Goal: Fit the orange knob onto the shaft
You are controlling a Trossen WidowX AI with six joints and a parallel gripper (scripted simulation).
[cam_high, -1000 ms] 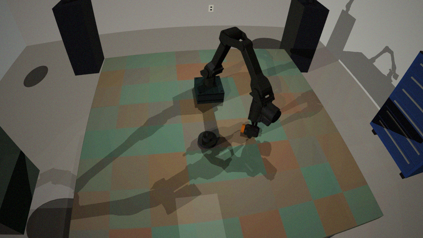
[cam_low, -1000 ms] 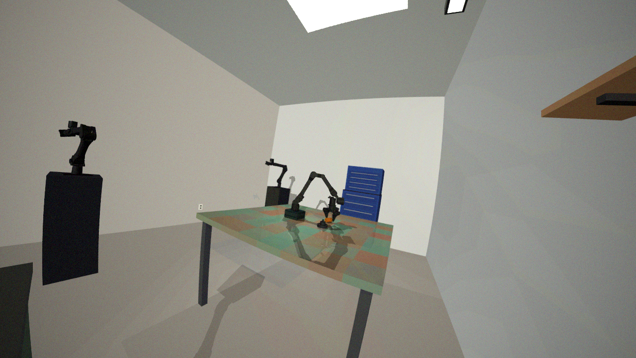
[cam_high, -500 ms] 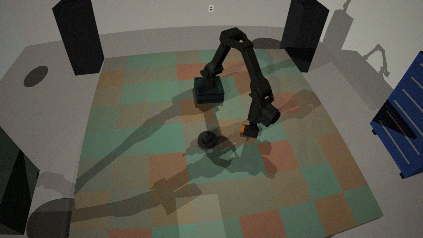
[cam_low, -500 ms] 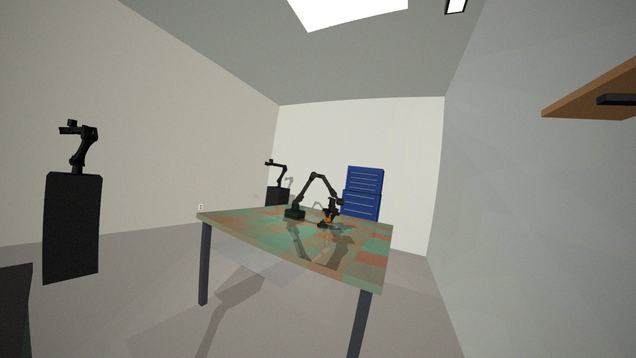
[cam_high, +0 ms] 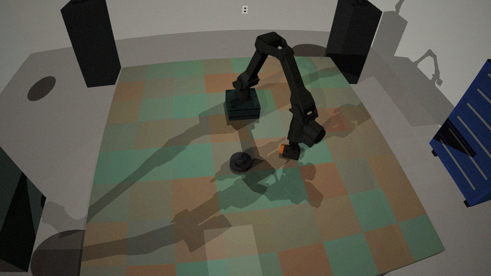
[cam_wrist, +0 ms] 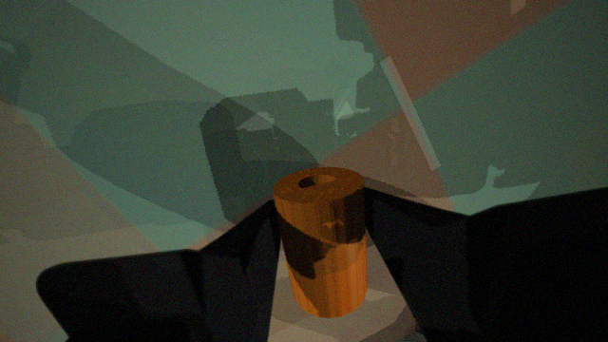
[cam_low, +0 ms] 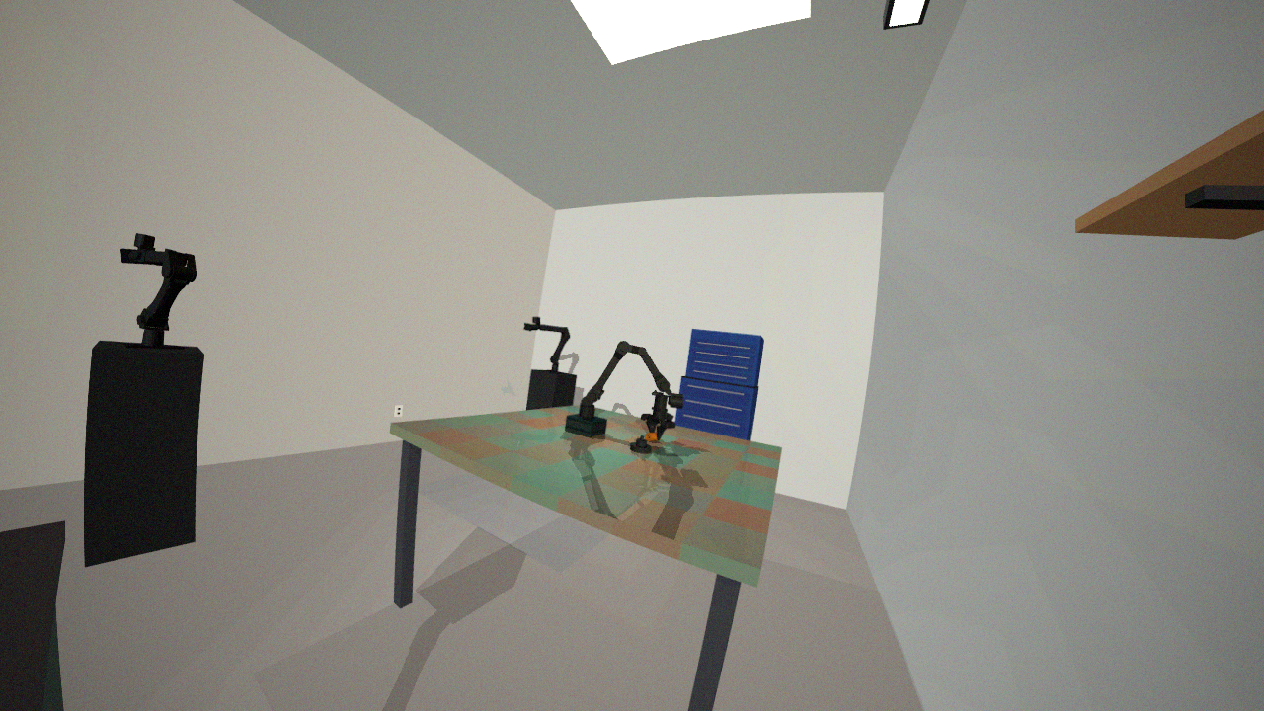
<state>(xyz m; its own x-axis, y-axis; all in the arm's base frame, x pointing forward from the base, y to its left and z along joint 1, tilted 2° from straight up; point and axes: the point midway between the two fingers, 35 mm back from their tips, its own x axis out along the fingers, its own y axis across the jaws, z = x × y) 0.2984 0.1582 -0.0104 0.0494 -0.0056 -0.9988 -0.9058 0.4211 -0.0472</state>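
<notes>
The orange knob [cam_high: 281,148] [cam_low: 652,436] [cam_wrist: 328,280] is a cylinder with a hole in the end that faces the wrist view. My gripper [cam_high: 289,151] [cam_low: 655,432] [cam_wrist: 318,201] is shut on it, with one dark finger against each side. The fingers hide most of the knob in the top view. The round dark pedestal [cam_high: 236,168] [cam_low: 640,448] stands on the table, left of the gripper in the top view. Its short dark shaft [cam_high: 240,158] points up with no knob on it. The flat side of the shaft cannot be made out.
The arm's base [cam_high: 243,111] [cam_low: 586,426] stands on the patchwork table [cam_high: 154,164] [cam_low: 495,464], behind the pedestal in the top view. Arm shadows cross the table. A blue cabinet [cam_high: 472,151] [cam_low: 720,389] and dark stands [cam_high: 92,44] [cam_low: 141,450] are beyond the table.
</notes>
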